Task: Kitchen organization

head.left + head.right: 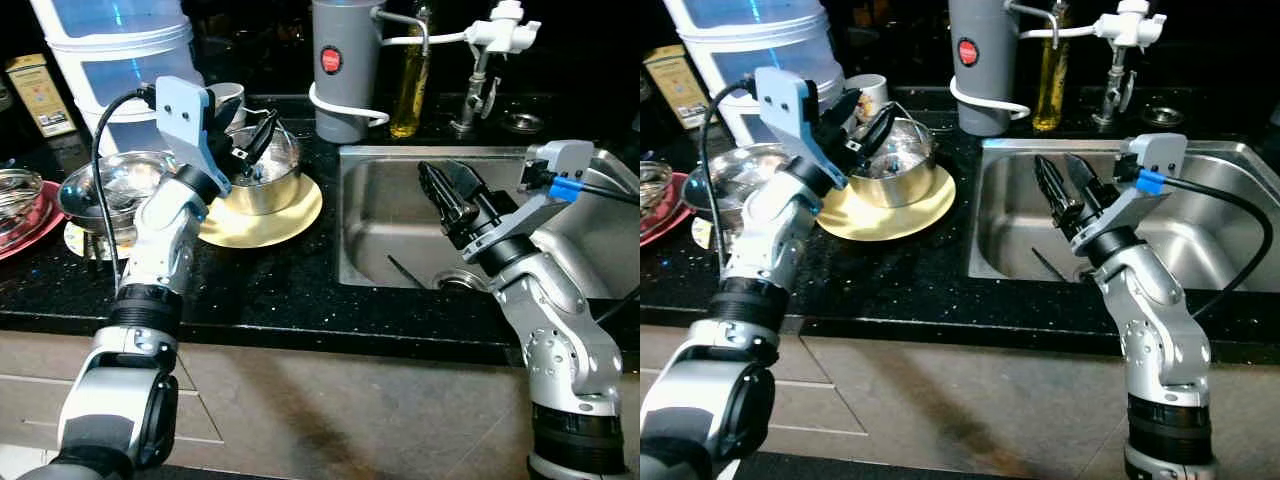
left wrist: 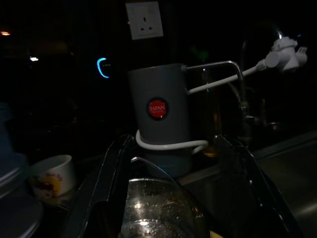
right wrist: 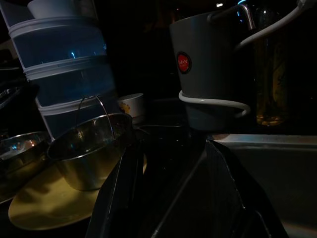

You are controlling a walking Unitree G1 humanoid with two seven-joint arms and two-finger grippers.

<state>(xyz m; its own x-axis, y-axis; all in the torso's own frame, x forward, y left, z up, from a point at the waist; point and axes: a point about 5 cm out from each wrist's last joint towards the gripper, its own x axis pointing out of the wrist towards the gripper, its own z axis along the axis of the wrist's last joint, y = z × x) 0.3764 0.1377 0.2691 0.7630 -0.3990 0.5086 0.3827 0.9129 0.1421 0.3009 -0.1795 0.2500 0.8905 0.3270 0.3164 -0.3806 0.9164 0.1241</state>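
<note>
The left pincer (image 1: 255, 140) is closest to the head camera on that side, reaching over the black tabletop (image 1: 300, 290) with its 2 fingers spread on either side of the steel pot (image 1: 262, 172). One finger hangs above the pot's mouth and the other near its wire handle. They have not closed on anything. The left wrist view looks about level between the parted fingers over the shiny rim, but it is dark, so whether a finger already touches metal is hard to say.

The pot stands on a yellow plate (image 1: 290, 225). Beside it on the robot's left is a steel bowl (image 1: 110, 190), then a red plate (image 1: 30, 230) with a glass dish, and behind those a stack of blue tubs (image 1: 120, 50) and a small white cup (image 2: 52, 176).

The right pincer (image 1: 1065, 190) hangs over the sink (image 1: 380, 200), fingers slightly apart and holding nothing.

Behind the sink are a grey jug (image 1: 345, 70), an oil bottle (image 1: 410, 90) and the tap (image 1: 490, 50).

The tidying looks barely begun: every dish sits out, nothing is lifted, and the pot seems the first item to move.
</note>
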